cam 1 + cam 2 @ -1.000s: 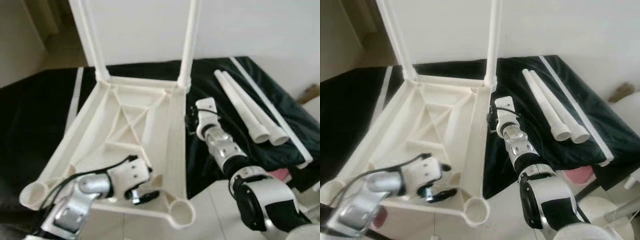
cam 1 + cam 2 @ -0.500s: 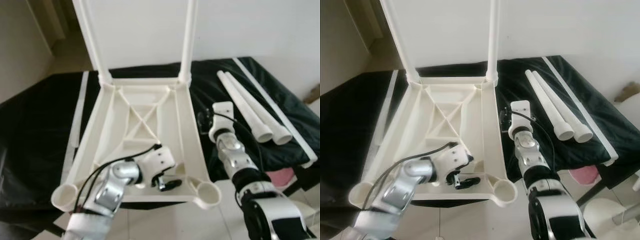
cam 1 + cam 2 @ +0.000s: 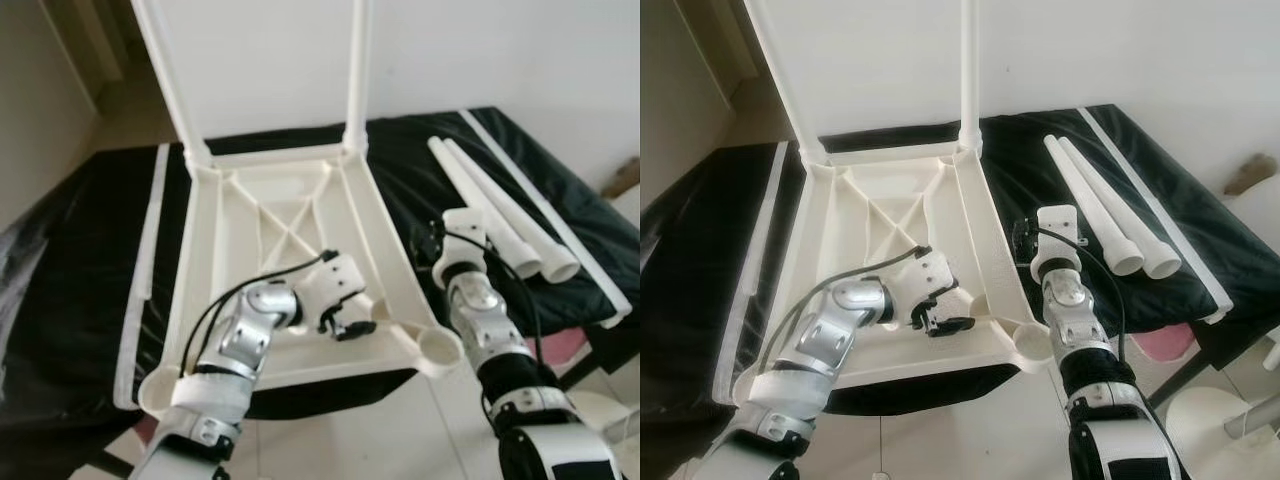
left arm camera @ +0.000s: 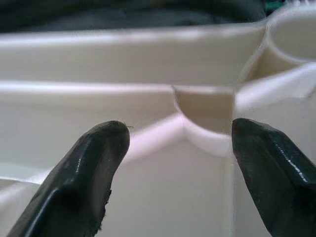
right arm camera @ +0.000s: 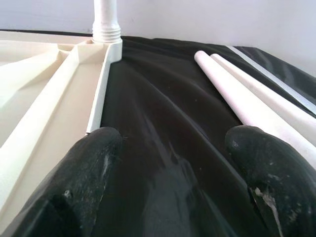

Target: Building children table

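Tabletop (image 3: 300, 220) farther forward, left gripper (image 4: 177, 163) inside.

upright legs (image 3: 358, 70) cut off above.

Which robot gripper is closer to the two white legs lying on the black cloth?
Right. The right gripper hovers over the black cloth just beside the loose legs. The left gripper is inside the upside-down tabletop, farther from them.
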Controlling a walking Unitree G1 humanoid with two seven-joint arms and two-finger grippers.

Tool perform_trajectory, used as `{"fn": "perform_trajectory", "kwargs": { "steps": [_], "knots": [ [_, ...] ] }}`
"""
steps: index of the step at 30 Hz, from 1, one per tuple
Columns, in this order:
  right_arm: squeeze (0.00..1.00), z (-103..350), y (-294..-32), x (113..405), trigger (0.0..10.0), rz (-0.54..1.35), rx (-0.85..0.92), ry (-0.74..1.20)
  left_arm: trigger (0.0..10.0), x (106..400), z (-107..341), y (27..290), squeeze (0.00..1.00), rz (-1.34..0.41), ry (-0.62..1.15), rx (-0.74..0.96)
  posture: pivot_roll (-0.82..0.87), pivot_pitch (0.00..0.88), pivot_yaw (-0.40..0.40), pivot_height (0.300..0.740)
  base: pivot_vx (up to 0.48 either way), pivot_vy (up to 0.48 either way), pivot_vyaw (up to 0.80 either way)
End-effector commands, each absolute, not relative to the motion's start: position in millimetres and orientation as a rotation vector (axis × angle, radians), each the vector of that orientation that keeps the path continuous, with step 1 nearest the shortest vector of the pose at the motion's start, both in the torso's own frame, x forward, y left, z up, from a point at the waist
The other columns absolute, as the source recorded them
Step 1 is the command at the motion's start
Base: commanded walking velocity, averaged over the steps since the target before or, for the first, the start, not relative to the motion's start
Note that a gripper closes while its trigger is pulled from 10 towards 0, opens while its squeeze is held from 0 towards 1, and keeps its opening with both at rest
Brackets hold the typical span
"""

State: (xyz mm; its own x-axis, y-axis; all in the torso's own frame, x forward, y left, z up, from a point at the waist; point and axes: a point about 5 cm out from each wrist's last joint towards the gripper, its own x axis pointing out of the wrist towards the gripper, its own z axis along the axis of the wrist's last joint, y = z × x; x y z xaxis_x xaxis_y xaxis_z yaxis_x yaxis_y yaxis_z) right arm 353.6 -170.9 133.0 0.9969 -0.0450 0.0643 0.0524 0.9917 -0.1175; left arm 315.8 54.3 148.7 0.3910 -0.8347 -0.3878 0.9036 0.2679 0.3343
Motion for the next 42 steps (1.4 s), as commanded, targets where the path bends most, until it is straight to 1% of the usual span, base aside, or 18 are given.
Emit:
{"fn": "perform_trajectory", "kwargs": {
  "steps": [1,4,5,6,8,9,10,11,13,15,18,24,34,36,37,39,42],
  "knots": [
    [0.0,131.9,-169.8,349.3,10.0,-0.035,-0.118,-0.059,10.0,334.6,165.8,73.1,0.0,-0.665,-0.042,0.533,0.04,0.0,0.049,0.74,0.0,0.0,0.0],
    [0.0,132.0,-170.2,348.0,10.0,-0.029,-0.119,-0.062,10.0,332.2,164.9,74.9,0.0,-0.695,-0.036,0.544,0.04,0.0,0.047,0.74,0.0,0.0,0.0],
    [0.0,131.5,-172.6,344.6,10.0,-0.02,-0.124,-0.067,10.0,323.1,160.0,83.2,0.0,-0.795,-0.004,0.552,0.04,0.0,0.048,0.74,0.0,0.0,0.0],
    [0.0,131.5,-172.6,344.6,10.0,-0.02,-0.124,-0.067,10.0,323.1,160.0,83.2,0.0,-0.795,-0.004,0.552,0.04,0.0,0.048,0.74,0.0,0.0,0.0],
    [0.0,132.5,-177.2,340.9,10.0,-0.018,-0.12,-0.079,10.0,307.7,155.0,91.0,0.0,-0.952,0.01,0.558,0.04,0.0,0.048,0.74,0.0,0.0,0.0],
    [0.0,132.5,-177.2,340.9,10.0,-0.018,-0.12,-0.079,10.0,307.7,155.0,91.0,0.0,-0.952,0.01,0.558,0.04,0.0,0.048,0.74,0.0,0.0,0.0],
    [0.0,133.6,-180.4,338.9,10.0,-0.021,-0.111,-0.088,10.0,296.9,152.4,94.7,0.0,-1.05,0.013,0.558,0.04,0.0,0.048,0.74,0.0,0.0,0.0],
    [0.0,133.6,-180.4,338.9,10.0,-0.021,-0.111,-0.088,10.0,296.9,152.4,94.7,0.0,-1.05,0.013,0.558,0.04,0.0,0.048,0.74,0.0,0.0,0.0],
    [0.0,135.4,-187.0,335.6,10.0,-0.027,-0.104,-0.101,10.0,282.3,150.2,105.9,0.0,-1.142,0.051,0.509,0.05,0.0,0.042,0.74,0.0,0.0,0.0],
    [0.0,135.3,-191.3,333.1,10.0,-0.026,-0.102,-0.098,10.0,272.2,147.4,115.7,0.0,-1.196,0.104,0.479,0.05,0.0,0.041,0.74,0.0,0.0,0.0],
    [0.0,133.6,-192.1,332.5,10.0,-0.023,-0.104,-0.086,10.0,270.0,145.5,119.5,0.0,-1.202,0.121,0.498,0.05,0.0,0.042,0.74,0.0,0.0,0.0],
    [0.0,122.6,-189.0,332.5,10.0,-0.039,-0.112,0.02,10.0,273.7,140.3,139.3,0.0,-1.102,0.186,0.563,0.06,0.0,0.035,0.74,0.0,0.0,0.0],
    [0.0,116.2,-183.3,338.0,10.0,-0.026,-0.093,0.102,10.0,265.1,140.8,150.1,0.0,-1.124,0.231,0.6,0.06,0.0,0.03,0.74,0.0,0.0,0.0],
    [0.0,116.3,-181.3,340.9,10.0,-0.01,-0.078,0.119,10.0,261.5,138.8,152.8,0.0,-1.132,0.258,0.609,0.07,0.0,0.029,0.74,0.0,0.0,0.0],
    [0.0,117.3,-179.7,344.9,10.0,0.005,-0.06,0.134,10.0,260.6,134.4,155.2,0.0,-1.125,0.284,0.646,0.07,0.0,0.026,0.74,0.0,0.0,0.0],
    [0.0,119.5,-177.8,351.9,10.0,0.028,-0.052,0.168,10.0,264.0,127.2,157.5,0.0,-1.084,0.318,0.696,0.07,0.0,0.026,0.74,0.0,0.0,0.0],
    [0.0,120.6,-177.3,356.1,10.0,0.037,-0.054,0.196,10.0,267.0,124.3,157.7,0.0,-1.058,0.334,0.708,0.07,0.0,0.025,0.74,0.0,0.0,0.0]
  ]
}}
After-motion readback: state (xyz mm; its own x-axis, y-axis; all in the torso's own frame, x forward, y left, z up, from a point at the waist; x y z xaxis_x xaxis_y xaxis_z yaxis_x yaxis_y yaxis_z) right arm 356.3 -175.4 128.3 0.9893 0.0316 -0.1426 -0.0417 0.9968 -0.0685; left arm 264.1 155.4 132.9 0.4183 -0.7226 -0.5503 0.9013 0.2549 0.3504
